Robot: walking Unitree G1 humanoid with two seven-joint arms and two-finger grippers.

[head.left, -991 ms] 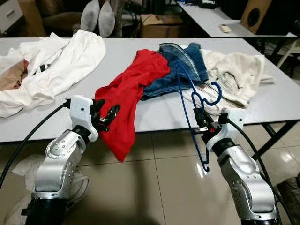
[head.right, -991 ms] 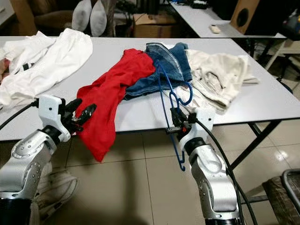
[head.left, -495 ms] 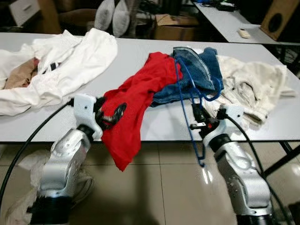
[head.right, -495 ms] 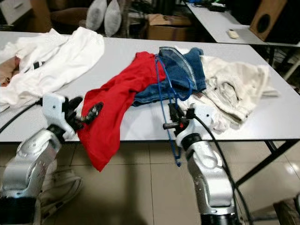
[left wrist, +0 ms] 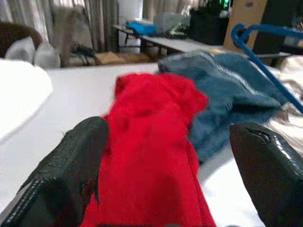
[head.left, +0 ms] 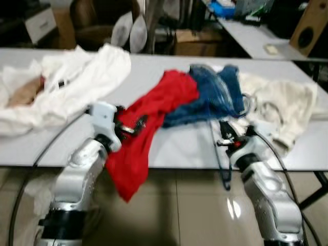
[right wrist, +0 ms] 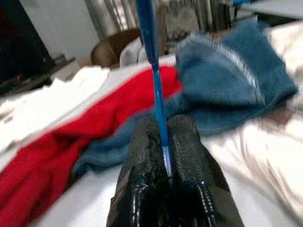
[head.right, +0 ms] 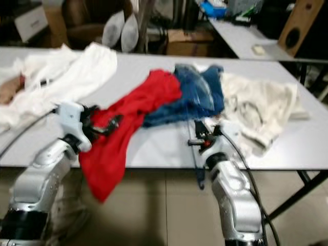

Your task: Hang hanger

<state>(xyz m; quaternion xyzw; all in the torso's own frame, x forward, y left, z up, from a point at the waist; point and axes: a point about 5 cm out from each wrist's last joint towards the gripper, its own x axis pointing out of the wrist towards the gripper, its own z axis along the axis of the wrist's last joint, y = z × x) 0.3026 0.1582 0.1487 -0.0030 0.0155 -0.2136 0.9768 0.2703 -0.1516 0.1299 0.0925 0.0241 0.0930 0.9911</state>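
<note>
A thin blue hanger (head.left: pixel 222 156) stands roughly upright at the table's front edge, with my right gripper (head.left: pixel 226 139) shut on its wire. In the right wrist view the hanger (right wrist: pixel 156 94) rises from between the closed fingers (right wrist: pixel 187 142). Its upper part is blurred against the blue jeans (head.left: pixel 215 97). My left gripper (head.left: pixel 131 125) is open beside a red garment (head.left: pixel 148 115) that drapes over the table edge. In the left wrist view the red garment (left wrist: pixel 151 142) lies just ahead of the spread fingers (left wrist: pixel 71 165), which hold nothing.
The long white table (head.left: pixel 179 146) also carries white clothes (head.left: pixel 77 77) on the left and a cream garment (head.left: pixel 282 102) on the right. Tiled floor (head.left: pixel 174 205) lies below. Another table (head.left: pixel 256 38) and a chair (head.left: pixel 97 20) stand behind.
The whole view has shifted and blurred, so the camera moved. Both grippers now sit farther in from the table edge. The right gripper still holds the hanger, and the left stays open.
</note>
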